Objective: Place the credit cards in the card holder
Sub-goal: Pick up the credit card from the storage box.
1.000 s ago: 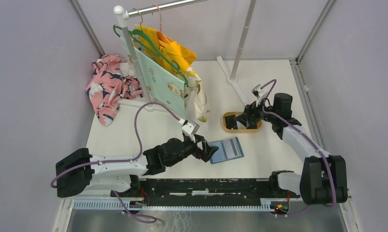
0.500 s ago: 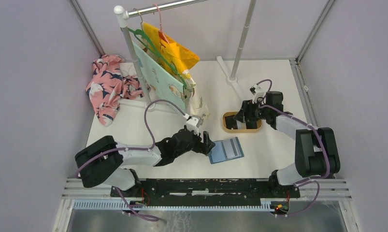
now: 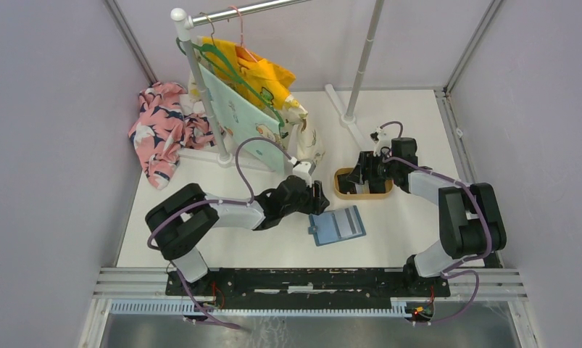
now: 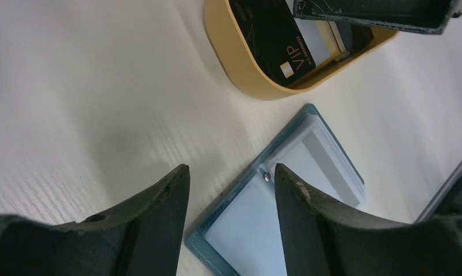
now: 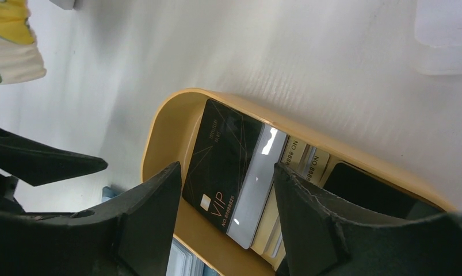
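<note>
— Which arm is nearer the cards?
— The right one. My right end effector (image 5: 225, 172) hangs released, gripping nothing, directly over the black rectangular VIP credit card (image 5: 217, 149) in the tan oval tray (image 5: 159, 129). The card's long axis runs roughly along the gap between my fingers, so I judge they would close across its short width.
— And the teal-blue folding leather-like card holder (image 4: 323, 164)?
— Lying open on the white table (image 4: 73, 86), just beneath my left end effector (image 4: 231, 172), which is released too.
</note>
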Robot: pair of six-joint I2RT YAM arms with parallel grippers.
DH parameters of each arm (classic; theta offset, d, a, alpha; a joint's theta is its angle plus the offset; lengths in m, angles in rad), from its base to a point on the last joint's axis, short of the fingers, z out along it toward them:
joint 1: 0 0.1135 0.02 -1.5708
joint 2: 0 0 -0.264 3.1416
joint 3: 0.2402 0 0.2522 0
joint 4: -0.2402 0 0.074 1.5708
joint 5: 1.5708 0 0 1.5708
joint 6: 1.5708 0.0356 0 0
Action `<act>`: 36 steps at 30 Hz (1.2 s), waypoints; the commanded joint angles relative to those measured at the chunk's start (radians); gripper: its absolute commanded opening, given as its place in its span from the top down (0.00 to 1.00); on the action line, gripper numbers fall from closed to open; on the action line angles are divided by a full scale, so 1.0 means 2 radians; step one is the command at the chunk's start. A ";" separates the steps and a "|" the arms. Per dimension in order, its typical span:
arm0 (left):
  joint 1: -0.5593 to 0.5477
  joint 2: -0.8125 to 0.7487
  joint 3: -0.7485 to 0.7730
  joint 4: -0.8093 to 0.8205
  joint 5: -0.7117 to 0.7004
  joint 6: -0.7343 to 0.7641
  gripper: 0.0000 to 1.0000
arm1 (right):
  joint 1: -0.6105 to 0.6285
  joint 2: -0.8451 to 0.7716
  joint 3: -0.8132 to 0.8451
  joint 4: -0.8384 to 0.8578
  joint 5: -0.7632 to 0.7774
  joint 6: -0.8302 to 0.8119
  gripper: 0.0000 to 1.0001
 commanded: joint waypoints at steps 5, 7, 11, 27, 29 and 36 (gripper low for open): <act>0.015 0.051 0.067 -0.031 -0.025 0.006 0.38 | 0.000 0.014 -0.002 0.027 -0.035 0.063 0.35; 0.017 0.063 0.078 -0.034 -0.022 0.006 0.38 | 0.000 0.017 -0.004 0.033 -0.047 0.076 0.35; 0.020 0.077 0.095 -0.041 -0.018 0.008 0.39 | 0.000 0.023 -0.009 0.047 -0.070 0.098 0.36; 0.028 0.095 0.115 -0.060 -0.020 0.012 0.40 | -0.008 -0.041 0.022 -0.024 0.056 0.005 0.35; 0.029 0.096 0.117 -0.061 -0.019 0.012 0.40 | -0.007 -0.035 0.022 -0.024 0.057 0.005 0.34; 0.029 0.105 0.125 -0.063 -0.005 0.015 0.40 | -0.007 0.007 0.028 -0.040 0.033 0.010 0.32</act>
